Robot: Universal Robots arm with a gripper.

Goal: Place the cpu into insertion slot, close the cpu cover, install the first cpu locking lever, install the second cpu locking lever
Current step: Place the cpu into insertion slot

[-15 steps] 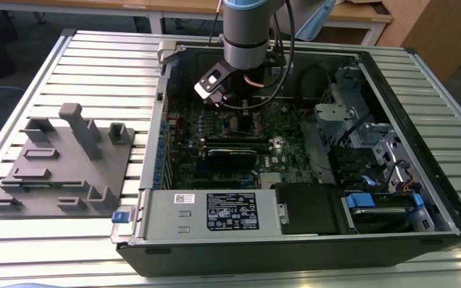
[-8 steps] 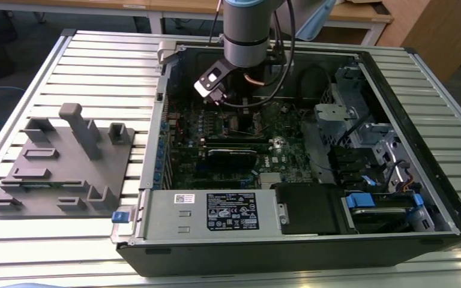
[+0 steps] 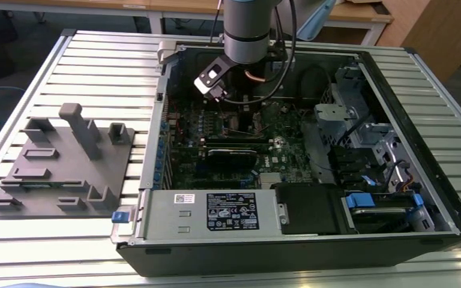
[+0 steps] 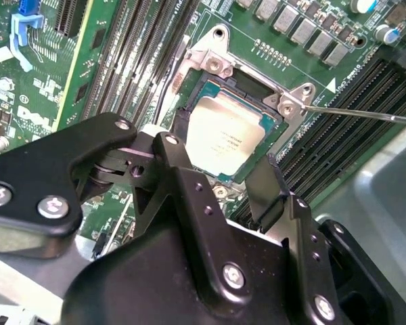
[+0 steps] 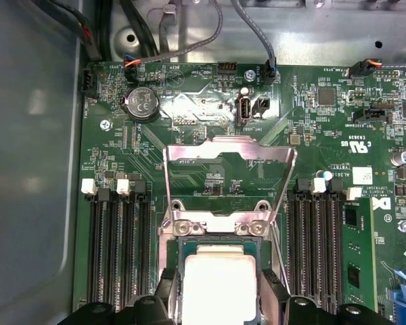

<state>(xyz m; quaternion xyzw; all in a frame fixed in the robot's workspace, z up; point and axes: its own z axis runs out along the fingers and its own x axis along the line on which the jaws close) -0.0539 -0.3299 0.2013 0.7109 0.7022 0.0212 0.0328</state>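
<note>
While the hand (image 4: 216,169) is hovering low over the motherboard (image 4: 54,88), its fingers (image 4: 179,169) are standing apart, flanking the cpu (image 4: 227,135) with no clear grip on it. Just beneath them the cpu is lying flat in the insertion slot (image 4: 240,82). Beyond the slot's far edge, the cpu cover (image 5: 179,154) is standing swung open on its hinge, its window facing the hand.

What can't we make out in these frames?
The cpu and slot, near sides: second wrist view, behind the gripper.
How the cpu sits: exterior view, too small.
The lever, far end: second wrist view, cut by the picture edge.
The cpu, lower part: first wrist view, cut by the edge.
</note>
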